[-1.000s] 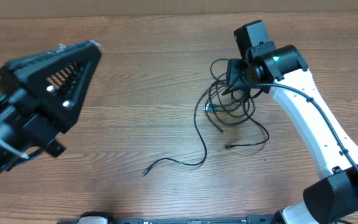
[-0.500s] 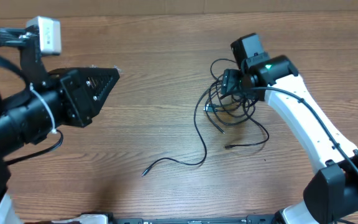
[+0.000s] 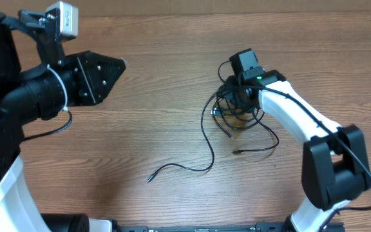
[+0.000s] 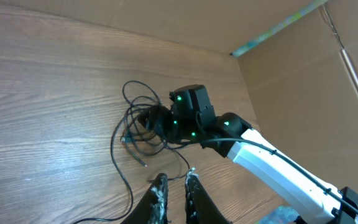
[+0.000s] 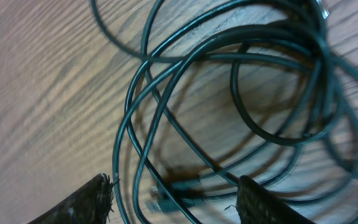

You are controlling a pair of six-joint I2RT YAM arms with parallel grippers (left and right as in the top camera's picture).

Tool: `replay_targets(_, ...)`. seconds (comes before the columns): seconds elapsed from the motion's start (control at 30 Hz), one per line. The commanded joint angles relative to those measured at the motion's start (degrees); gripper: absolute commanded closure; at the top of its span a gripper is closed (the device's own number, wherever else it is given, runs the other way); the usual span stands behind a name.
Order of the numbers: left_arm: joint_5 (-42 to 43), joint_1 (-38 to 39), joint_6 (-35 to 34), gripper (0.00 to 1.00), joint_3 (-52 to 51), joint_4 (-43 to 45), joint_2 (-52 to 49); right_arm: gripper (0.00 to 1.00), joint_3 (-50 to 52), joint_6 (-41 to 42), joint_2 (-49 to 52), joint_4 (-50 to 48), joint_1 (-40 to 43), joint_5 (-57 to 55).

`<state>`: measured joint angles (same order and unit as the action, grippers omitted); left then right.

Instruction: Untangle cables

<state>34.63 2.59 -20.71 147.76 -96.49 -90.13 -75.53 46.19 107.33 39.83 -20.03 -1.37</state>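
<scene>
The right tool [image 5: 178, 194] has been dropping toward the cables [image 3: 230, 113] over the last moment and is now hovering just above the tangle, which is lying on the desk [image 3: 140, 135] just right of centre. Its fingers are standing wide, straddling several crossing strands without pinching any. The left tool [image 4: 174, 198], which was crowding the overhead view, has been coming down on the left side and is still hanging high over the desk, fingers nearly together and holding nothing. The cables themselves are lying as they were, one long strand [image 3: 172, 166] trailing toward the near left. So the untangling seems to be only starting, with a first grasp looking likely.
</scene>
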Motion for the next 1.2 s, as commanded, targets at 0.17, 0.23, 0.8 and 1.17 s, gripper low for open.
replay_targets(0.17,-0.8,3.4,4.1,0.9,0.1,0.5,-0.9,0.39,0.3,12.6,5.6,-5.6,-0.2,0.2)
replay_targets(0.23,-1.5,4.2,4.0,0.9,0.1,0.7,-0.9,0.39,0.3,12.6,6.9,-7.1,-0.2,0.2)
replay_targets(0.8,-10.4,6.4,4.0,0.91,0.1,-0.3,-1.1,0.96,-4.5,-14.0,6.3,-20.2,-0.2,25.9)
replay_targets(1.17,-12.7,6.4,4.0,0.74,-1.8,-0.3,-1.5,0.96,-8.9,-29.0,-7.8,-7.6,-4.2,30.6)
